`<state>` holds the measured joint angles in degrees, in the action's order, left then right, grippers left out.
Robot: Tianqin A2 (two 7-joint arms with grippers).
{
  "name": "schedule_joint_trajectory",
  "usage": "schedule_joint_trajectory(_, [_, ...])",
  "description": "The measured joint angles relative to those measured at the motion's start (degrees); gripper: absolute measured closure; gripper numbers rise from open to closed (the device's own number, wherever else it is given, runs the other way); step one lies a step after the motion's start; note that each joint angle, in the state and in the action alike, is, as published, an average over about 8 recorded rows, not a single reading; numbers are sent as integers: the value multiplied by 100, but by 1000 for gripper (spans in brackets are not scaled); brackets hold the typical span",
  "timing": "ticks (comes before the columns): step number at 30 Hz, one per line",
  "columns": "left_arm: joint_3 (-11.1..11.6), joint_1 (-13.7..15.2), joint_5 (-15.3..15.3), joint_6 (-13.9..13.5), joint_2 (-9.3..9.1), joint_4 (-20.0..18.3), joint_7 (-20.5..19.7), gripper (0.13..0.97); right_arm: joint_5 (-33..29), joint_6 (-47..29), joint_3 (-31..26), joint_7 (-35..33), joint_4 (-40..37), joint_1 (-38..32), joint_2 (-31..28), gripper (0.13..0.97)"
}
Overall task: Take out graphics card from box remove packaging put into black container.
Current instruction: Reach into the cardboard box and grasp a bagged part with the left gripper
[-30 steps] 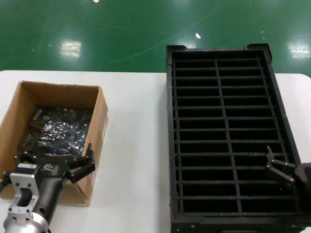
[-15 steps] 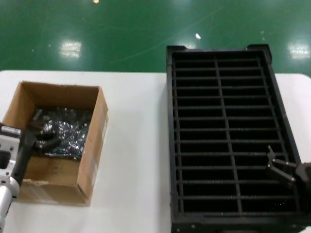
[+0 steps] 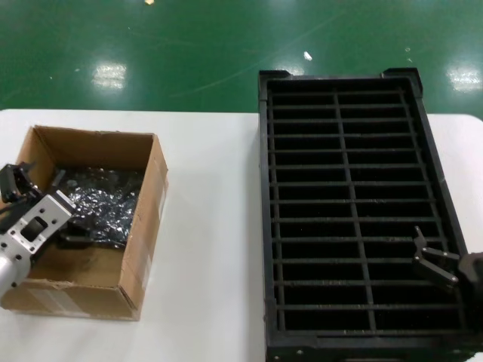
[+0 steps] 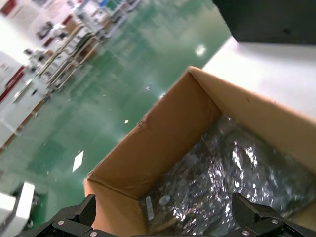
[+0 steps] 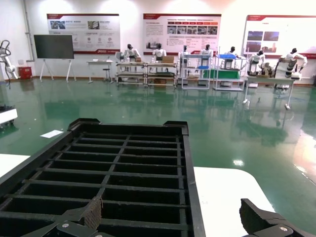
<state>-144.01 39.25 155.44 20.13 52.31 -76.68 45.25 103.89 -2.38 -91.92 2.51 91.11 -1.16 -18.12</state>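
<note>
Cardboard box (image 3: 143, 226), left tool (image 3: 16, 192) spread above bagged card (image 3: 98, 204)

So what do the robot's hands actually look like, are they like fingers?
Not really. The left gripper has black angular fingers on a square silver metal block, after a round silver wrist. The right gripper shows thin black prongs with small screws.

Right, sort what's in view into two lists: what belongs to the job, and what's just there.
Job:
- box, open-topped, on the table's left part
- packaging, shiny bag lying inside the box
- black container, slots all vacant
- left tool, open, over the box
- right tool, open, over the container's near right corner

Just there:
- white table
- green floor
</note>
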Motion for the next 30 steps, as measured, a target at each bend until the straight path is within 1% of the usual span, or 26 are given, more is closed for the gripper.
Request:
schedule_joint_trajectory(2, [-440, 306, 102, -85, 113, 134, 167, 132, 0, 0, 0, 0, 0, 0, 0, 129])
schedule_joint_trajectory(4, [-781, 529, 157, -167, 198, 242, 361, 132, 0, 0, 0, 0, 0, 0, 0, 129])
schedule_joint_trajectory(6, [-1020, 674, 188, -244, 251, 345, 599, 132, 0, 0, 0, 0, 0, 0, 0, 129])
schedule_joint_trajectory(9, [-1230, 794, 213, -353, 254, 545, 988, 132, 0, 0, 0, 0, 0, 0, 0, 129])
schedule_joint_trajectory(11, [-1296, 841, 221, -437, 198, 733, 1223, 132, 0, 0, 0, 0, 0, 0, 0, 129])
schedule_joint_trajectory(15, [-1351, 923, 227, -630, 11, 1157, 1546, 132, -1, 0, 0, 1, 0, 0, 0, 129])
schedule_joint_trajectory(24, [-1371, 1108, 206, -1203, -465, 2120, 1913, 132, -1, 0, 0, 2, 0, 0, 0, 129])
schedule_joint_trajectory(27, [-1372, 1210, -59, -1547, -661, 2592, 1766, 132, -1, 0, 0, 2, 0, 0, 0, 129])
schedule_joint_trajectory(30, [-1373, 1353, -595, -2011, -875, 3161, 1322, 132, -1, 0, 0, 2, 0, 0, 0, 129])
